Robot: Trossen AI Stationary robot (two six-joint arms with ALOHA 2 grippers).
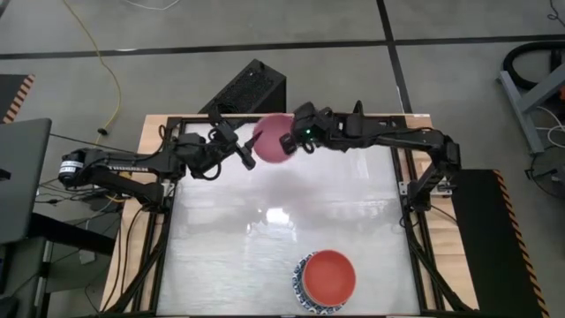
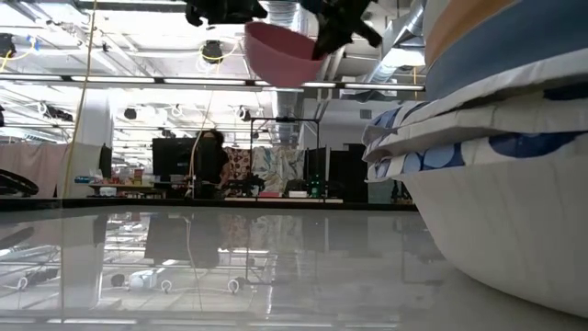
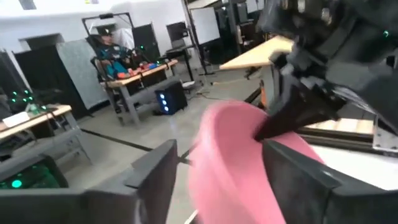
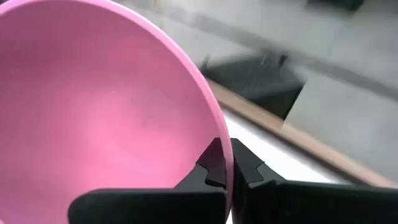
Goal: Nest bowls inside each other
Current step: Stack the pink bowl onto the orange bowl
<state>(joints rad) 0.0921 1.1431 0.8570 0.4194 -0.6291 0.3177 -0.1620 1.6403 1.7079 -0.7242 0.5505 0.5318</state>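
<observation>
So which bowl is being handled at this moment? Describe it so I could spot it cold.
Look to the far edge of the table, midway between the two arms. There the right pincer pinches the rim of a pink bowl held in the air, the left pincer open beside it. It is the only bowl off the table; the others sit stacked at the near edge under a red bowl.

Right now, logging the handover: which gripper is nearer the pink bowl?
Right. The right gripper is shut on the pink bowl, pinching its rim up in the air. The left gripper is open right beside the bowl, not gripping it.
</observation>
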